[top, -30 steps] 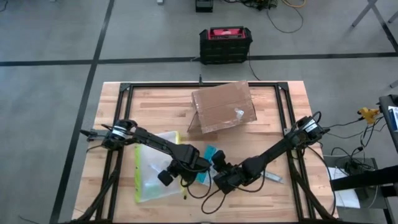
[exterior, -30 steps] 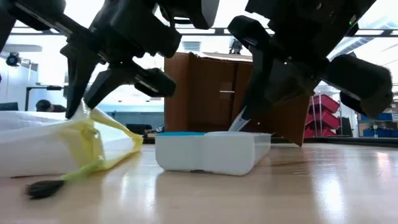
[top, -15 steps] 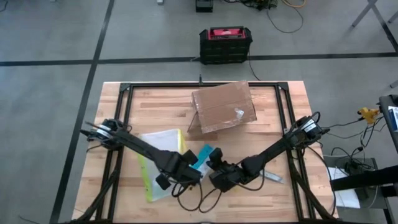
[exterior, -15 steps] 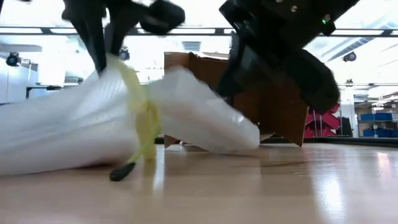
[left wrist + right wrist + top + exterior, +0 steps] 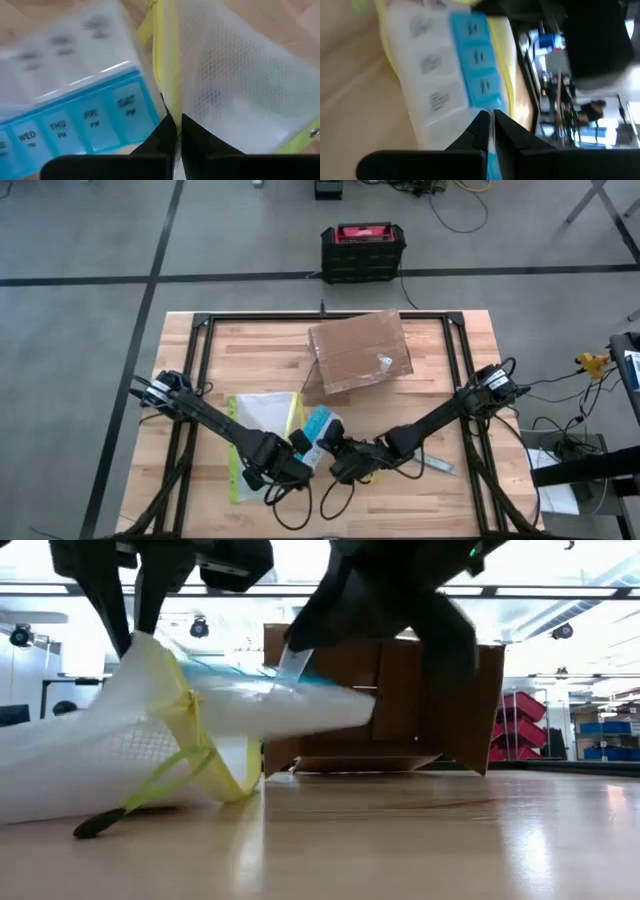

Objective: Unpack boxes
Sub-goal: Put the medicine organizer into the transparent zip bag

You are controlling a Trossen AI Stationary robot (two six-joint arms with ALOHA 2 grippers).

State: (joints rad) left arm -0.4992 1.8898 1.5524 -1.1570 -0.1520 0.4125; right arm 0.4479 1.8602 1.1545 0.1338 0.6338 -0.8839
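High view: one carton (image 5: 358,352), one pouch (image 5: 262,432).

I see the carton (image 5: 358,353) at table (image 5: 250,360) rear centre, case (image 5: 362,250) on the floor behind it. Pouch (image 5: 262,440) lies front-left; pill organiser (image 5: 320,430) just right of it, between both grippers

Pill organizer (image 5: 75,127) lids: WED, THU PM, FRI PM, SAT PM.

Matt brown cardboard carton (image 5: 358,352), cloudy mesh-textured plastic pouch (image 5: 262,430), smooth varnished wooden table (image 5: 270,360)
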